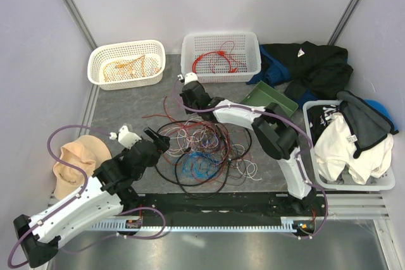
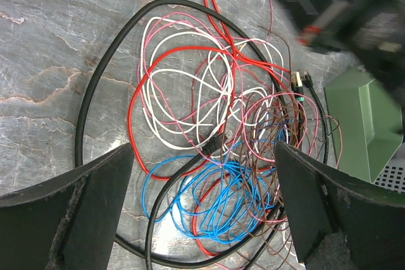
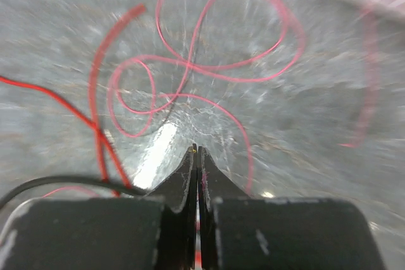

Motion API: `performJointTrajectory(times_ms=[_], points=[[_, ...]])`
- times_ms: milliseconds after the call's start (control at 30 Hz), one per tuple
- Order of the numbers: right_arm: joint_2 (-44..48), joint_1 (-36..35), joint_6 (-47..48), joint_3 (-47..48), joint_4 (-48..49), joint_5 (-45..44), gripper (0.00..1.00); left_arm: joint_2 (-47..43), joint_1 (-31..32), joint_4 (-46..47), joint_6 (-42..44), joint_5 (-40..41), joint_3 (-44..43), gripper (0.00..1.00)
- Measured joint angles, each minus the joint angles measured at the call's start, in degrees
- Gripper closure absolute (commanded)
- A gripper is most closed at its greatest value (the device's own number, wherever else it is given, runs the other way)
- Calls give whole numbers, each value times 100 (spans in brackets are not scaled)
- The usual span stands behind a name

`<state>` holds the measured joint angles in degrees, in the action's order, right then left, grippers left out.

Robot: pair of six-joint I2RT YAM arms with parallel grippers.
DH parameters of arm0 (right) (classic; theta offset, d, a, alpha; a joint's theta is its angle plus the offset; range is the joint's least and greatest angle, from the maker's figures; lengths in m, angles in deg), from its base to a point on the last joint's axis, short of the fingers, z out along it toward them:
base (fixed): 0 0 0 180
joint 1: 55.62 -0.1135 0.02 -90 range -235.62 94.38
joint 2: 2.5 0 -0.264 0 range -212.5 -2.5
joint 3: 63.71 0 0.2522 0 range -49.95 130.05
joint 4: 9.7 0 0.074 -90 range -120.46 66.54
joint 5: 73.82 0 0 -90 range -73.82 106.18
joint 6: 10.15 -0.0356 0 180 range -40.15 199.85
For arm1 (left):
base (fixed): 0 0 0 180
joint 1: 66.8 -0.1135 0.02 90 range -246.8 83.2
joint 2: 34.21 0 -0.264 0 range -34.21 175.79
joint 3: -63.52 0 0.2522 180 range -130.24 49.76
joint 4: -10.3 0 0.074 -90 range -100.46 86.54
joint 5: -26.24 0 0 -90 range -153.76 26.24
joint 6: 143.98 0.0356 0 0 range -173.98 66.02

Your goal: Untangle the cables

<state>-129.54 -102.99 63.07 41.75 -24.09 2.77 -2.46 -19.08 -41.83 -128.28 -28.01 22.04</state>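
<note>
Right claw (image 3: pixel 197 152), pressed shut at lower middle, sits over thin pink loops (image 3: pixel 190 71); any pinched wire is hidden. Left claw (image 2: pixel 202 150) gapes wide above the cables (image 2: pixel 209 112), heaped centre-frame on the worktop (image 2: pixel 44 61). Best lift one loose strand slowly.

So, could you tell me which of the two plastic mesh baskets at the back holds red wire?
The white plastic mesh basket, right of the cream one, which holds orange wire.
</note>
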Motion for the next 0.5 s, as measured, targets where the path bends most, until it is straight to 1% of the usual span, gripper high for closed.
performJointTrajectory(times_ms=[67, 100, 133, 200, 267, 367, 500], points=[[444, 2, 57, -146, -79, -94, 99, -9, 0, 0, 0, 4, 0, 0], [643, 2, 72, -175, -70, -133, 73, -11, 0, 0, 0, 4, 0, 0], [835, 2, 76, -190, -66, -142, 60, -15, 0, 0, 0, 4, 0, 0], [1172, 13, 57, -168, -33, -57, 40, -20, 0, 0, 0, 4, 0, 0], [1276, 22, 61, 7, -55, 83, 35, -20, 0, 0, 0, 2, 0, 0], [1180, -4, 92, 234, -83, 291, 34, -22, 0, 0, 0, 0, 0, 0], [791, -46, 92, 275, -149, 479, 35, -151, 0, 0, 2, -9, 0, 0]])
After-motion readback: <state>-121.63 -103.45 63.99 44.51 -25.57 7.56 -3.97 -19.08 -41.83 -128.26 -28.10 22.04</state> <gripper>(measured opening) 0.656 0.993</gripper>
